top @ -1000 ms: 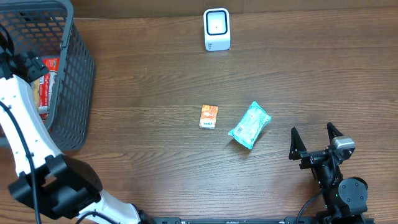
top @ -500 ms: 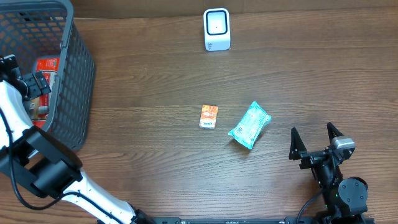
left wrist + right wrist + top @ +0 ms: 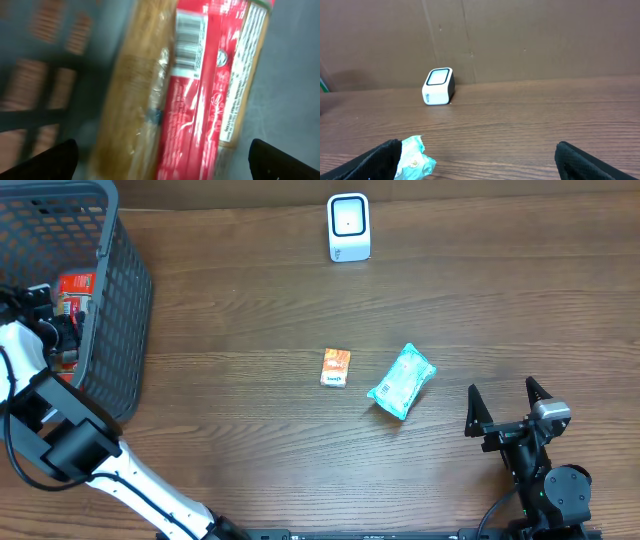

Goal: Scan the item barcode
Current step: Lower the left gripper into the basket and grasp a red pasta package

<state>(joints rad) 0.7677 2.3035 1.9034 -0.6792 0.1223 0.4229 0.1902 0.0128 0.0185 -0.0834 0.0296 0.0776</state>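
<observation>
1. The right gripper sits at the near edge of the table, on the right. Its jaws are spread wide and hold nothing. In the right wrist view both fingers show at the lower corners with tabletop and part of the teal packet between them.

2. A teal packet lies just beyond and to the left of the right gripper, apart from it. It lies flat and is turned at an angle.

3. An orange box lies flat just left of the packet. The two do not touch.

4. A dark mesh basket stands on the far left of the table. The left arm reaches over its rim and down into it.

5. The left gripper is inside the basket, directly over a red pack. Its jaws are spread wide, with one finger at each lower corner of the left wrist view and the pack in the gap between them. The pack lies on the basket floor. The view is blurred, so contact with the pack cannot be determined.

6. A barcode is printed on the upward face of the pack, near its far end.

7. The white scanner stands upright at the far edge of the table, near the centre, well apart from the basket and from both grippers.
</observation>
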